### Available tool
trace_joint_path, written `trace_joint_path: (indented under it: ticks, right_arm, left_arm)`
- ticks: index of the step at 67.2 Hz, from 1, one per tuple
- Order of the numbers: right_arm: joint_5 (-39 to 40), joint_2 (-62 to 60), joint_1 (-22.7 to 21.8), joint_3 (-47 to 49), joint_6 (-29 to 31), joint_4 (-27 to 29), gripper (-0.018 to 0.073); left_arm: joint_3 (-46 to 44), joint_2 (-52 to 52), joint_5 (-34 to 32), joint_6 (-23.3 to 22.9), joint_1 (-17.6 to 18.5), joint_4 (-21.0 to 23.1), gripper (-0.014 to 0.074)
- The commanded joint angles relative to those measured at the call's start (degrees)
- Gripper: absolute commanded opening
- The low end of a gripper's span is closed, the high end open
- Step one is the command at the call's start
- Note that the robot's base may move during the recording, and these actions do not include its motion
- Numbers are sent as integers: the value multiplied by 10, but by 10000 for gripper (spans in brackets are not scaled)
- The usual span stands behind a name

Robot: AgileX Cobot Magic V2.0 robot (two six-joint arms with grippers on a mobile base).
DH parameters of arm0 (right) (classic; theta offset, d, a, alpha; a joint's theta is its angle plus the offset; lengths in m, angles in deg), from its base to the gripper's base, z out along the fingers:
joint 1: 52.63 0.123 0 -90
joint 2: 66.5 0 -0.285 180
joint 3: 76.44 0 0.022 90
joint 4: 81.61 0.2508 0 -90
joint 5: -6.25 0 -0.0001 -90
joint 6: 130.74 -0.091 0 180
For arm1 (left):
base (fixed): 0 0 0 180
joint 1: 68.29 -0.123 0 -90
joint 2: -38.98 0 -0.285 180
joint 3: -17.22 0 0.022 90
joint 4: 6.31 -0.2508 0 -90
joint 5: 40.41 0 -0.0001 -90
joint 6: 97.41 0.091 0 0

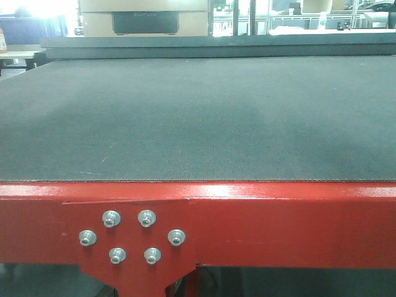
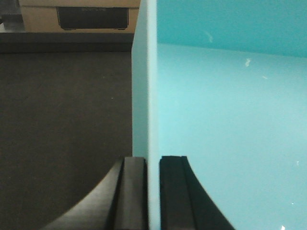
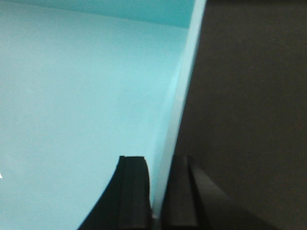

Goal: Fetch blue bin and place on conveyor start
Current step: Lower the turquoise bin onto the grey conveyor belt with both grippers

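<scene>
The blue bin is a pale cyan tub. It fills the right of the left wrist view (image 2: pixel 230 120) and the left of the right wrist view (image 3: pixel 72 96). My left gripper (image 2: pixel 152 160) is shut on the bin's left wall, one finger inside and one outside. My right gripper (image 3: pixel 160 160) is shut on the bin's right wall in the same way. The dark grey belt of the conveyor start (image 1: pixel 198 117) lies under the bin in both wrist views (image 2: pixel 62 110) (image 3: pixel 249 96). The front view shows neither the bin nor the grippers.
The glossy red frame (image 1: pixel 278 216) with its bolted bracket (image 1: pixel 131 235) runs along the belt's near edge. A cardboard box (image 1: pixel 145 15) with a dark panel stands beyond the belt's far end and also shows in the left wrist view (image 2: pixel 38 19).
</scene>
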Motion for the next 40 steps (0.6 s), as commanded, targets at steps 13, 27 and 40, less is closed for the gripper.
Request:
trace_joint_path:
  ticks: [13,27,40]
  right_arm:
    - [30,-8,-2,3,15,-15,-153]
    - [36,-8,-2,3,15,-15,-153]
    - [58,-8,-2,3,15,-15,-153]
  left_arm:
    - [-6,6,-25,-4,-2,1,-111]
    - [-6,6,-25,-4,-2,1,-111]
    - [-6,6,-25,-4,-2,1,-111]
